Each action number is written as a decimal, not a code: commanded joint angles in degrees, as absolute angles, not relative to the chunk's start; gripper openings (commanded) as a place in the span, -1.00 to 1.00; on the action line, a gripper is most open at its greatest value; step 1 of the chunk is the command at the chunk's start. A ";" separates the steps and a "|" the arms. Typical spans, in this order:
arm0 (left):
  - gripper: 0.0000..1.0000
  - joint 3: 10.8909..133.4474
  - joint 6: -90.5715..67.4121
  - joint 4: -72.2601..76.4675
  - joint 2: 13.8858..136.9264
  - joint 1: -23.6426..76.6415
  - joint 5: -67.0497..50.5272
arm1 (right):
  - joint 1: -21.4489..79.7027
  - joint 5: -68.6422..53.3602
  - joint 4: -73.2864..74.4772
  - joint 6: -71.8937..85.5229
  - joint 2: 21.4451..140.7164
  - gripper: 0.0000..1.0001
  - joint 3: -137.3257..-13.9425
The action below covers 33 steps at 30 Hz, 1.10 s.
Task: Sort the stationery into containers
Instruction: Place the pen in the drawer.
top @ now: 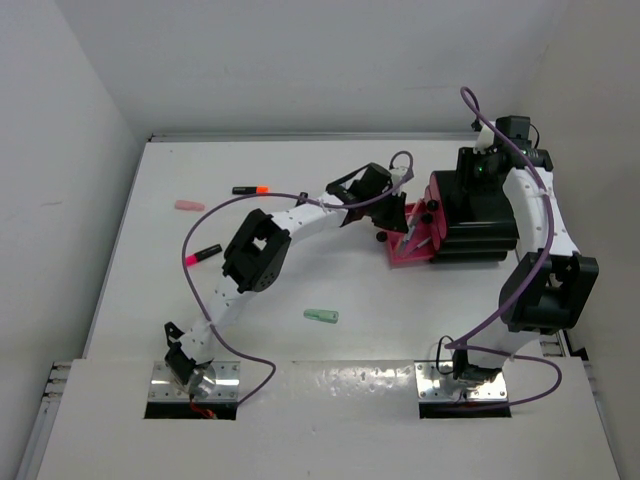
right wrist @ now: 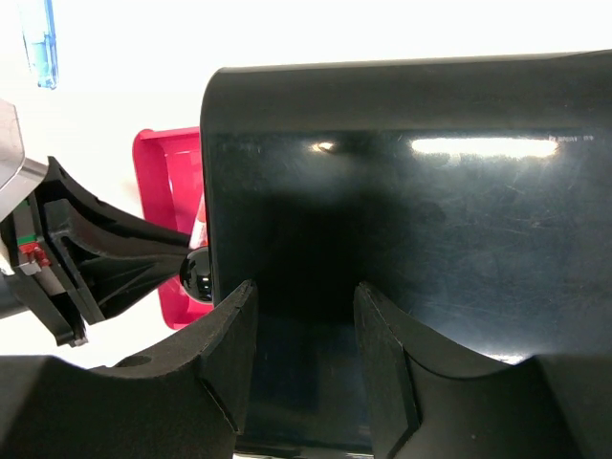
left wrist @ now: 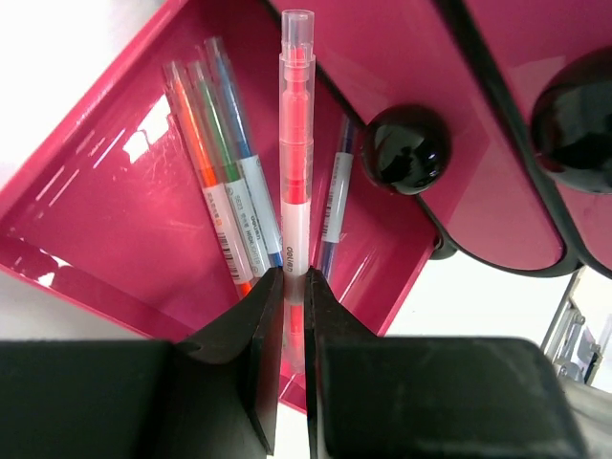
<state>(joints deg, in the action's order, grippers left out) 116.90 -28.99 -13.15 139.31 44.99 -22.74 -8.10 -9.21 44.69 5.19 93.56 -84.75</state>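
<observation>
My left gripper (left wrist: 295,273) is shut on a clear pen with red ink (left wrist: 296,143) and holds it over the open magenta drawer (left wrist: 105,220). Three thin pens (left wrist: 225,182) and a blue one (left wrist: 336,191) lie in that drawer. In the top view the left gripper (top: 393,212) is at the pulled-out drawer (top: 408,250) of the black box (top: 480,225). My right gripper (right wrist: 301,292) is open, its jaws resting over the box top (right wrist: 411,191); in the top view the right gripper (top: 478,170) is at the box's far side.
On the table lie a pink piece (top: 189,206), an orange-tipped highlighter (top: 250,189), a pink-tipped highlighter (top: 202,254) and a mint piece (top: 321,316). A blue piece (right wrist: 43,38) lies to the left of the box. Shut drawers carry black knobs (left wrist: 405,148).
</observation>
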 commanded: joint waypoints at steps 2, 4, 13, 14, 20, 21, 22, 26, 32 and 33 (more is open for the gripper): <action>-0.90 115.93 -31.46 -10.28 137.81 45.70 -23.64 | -7.82 -8.79 53.09 5.45 97.03 -0.10 -82.27; -0.68 115.49 -31.29 -10.28 137.20 45.79 -23.64 | -7.91 -8.88 53.17 5.54 97.03 -0.10 -82.27; -0.27 114.61 -30.14 -9.23 129.91 44.30 -23.64 | -7.91 -8.96 53.00 5.01 96.94 -0.11 -81.83; -0.29 114.17 -30.49 -8.71 127.21 43.69 -23.90 | -7.91 -9.05 53.09 4.75 96.94 -0.13 -81.83; -0.78 96.44 -31.47 -2.55 112.97 39.82 -23.65 | -7.82 -7.91 52.21 4.13 96.07 -0.31 -80.69; -0.88 92.59 -30.42 -3.24 111.81 39.12 -22.95 | -7.82 -7.91 51.77 3.96 95.80 -0.39 -80.34; -1.00 90.98 -29.71 -4.12 110.32 38.94 -22.68 | -7.82 -7.56 51.77 3.96 95.63 -0.43 -80.33; -1.00 85.70 -27.95 -7.99 109.16 38.23 -18.21 | -7.74 -6.68 51.59 3.61 95.80 -0.55 -79.98; -1.00 83.14 -31.99 -11.25 111.79 38.06 -13.36 | -6.68 -4.05 51.15 2.38 95.01 -0.60 -78.75; -1.00 83.75 -33.30 -11.69 113.36 38.06 -13.36 | -6.42 -3.78 51.07 2.03 94.84 -0.61 -78.31</action>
<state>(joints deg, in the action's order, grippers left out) 83.09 -30.24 -10.15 111.33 37.93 -15.86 -7.40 -7.01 42.65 3.40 92.38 -82.65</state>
